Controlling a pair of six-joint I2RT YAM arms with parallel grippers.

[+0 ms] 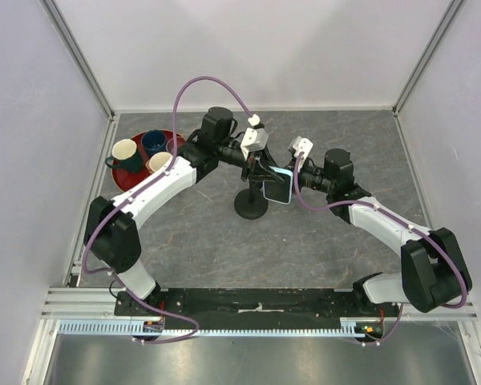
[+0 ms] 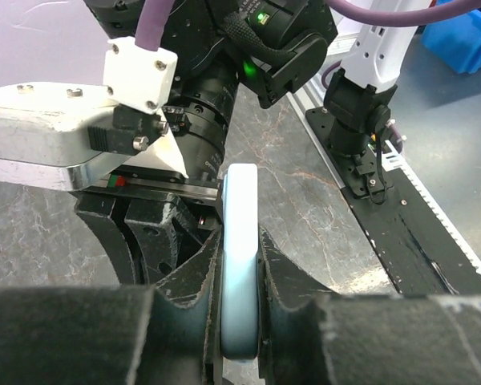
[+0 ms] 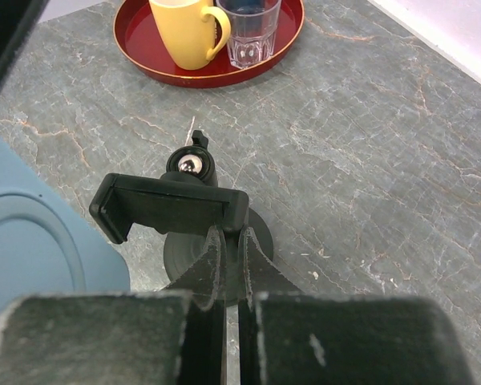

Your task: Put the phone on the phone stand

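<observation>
Your left fingers (image 2: 293,277) are clamping the phone (image 2: 240,265) edge-on above the middle of the surface, just beside the clamp (image 3: 170,210) of the phone stand (image 1: 251,207). Your right fingers (image 3: 264,269) are sitting nearly together at that clamp's lower edge; you cannot tell whether they're pinching it.

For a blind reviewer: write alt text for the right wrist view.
The right gripper, fingers nearly closed, appears to pinch the lower edge of the clamp on the phone stand, above its round base on a grey table. The pale blue phone fills the left edge; a red tray holding a yellow mug and a glass sits at top.
</observation>
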